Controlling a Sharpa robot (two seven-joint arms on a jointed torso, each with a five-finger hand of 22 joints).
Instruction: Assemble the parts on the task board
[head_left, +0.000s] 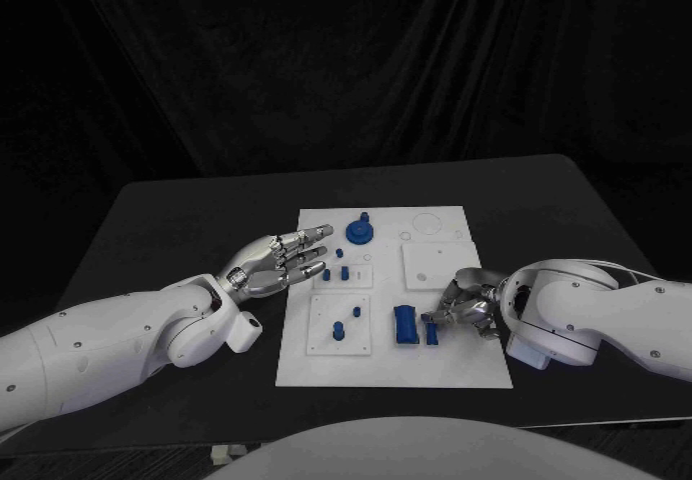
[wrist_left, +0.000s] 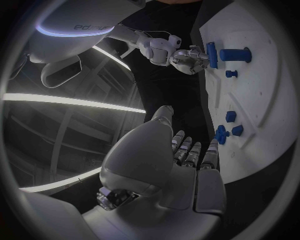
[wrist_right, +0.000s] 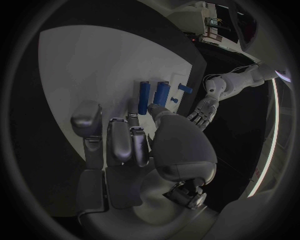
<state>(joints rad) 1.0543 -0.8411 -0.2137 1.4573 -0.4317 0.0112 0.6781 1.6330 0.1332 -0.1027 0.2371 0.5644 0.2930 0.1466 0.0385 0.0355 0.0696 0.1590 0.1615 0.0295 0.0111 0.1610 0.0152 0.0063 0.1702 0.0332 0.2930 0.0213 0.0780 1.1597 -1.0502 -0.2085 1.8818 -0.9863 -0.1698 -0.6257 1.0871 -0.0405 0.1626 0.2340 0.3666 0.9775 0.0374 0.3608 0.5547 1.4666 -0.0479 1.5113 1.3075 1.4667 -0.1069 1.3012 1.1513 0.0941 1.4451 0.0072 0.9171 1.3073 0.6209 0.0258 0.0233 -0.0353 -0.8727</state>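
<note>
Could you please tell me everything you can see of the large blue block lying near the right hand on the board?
The blue block is an elongated, matte, plastic-looking piece, the largest blue part at the near side. It lies flat on the white board, its long side running toward and away from the robot. A slimmer blue piece lies parallel just beside it, on the right hand's side. The right hand is right next to both, fingertips reaching them; whether it touches the block cannot be told. The right wrist view shows the two pieces side by side beyond the fingers.

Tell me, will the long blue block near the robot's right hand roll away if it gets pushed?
Probably not. The long blue block looks flat-sided and lies low on the task board, so it would likely slide, not roll. It seems stiff and light. The right robot hand is right beside it.
</note>
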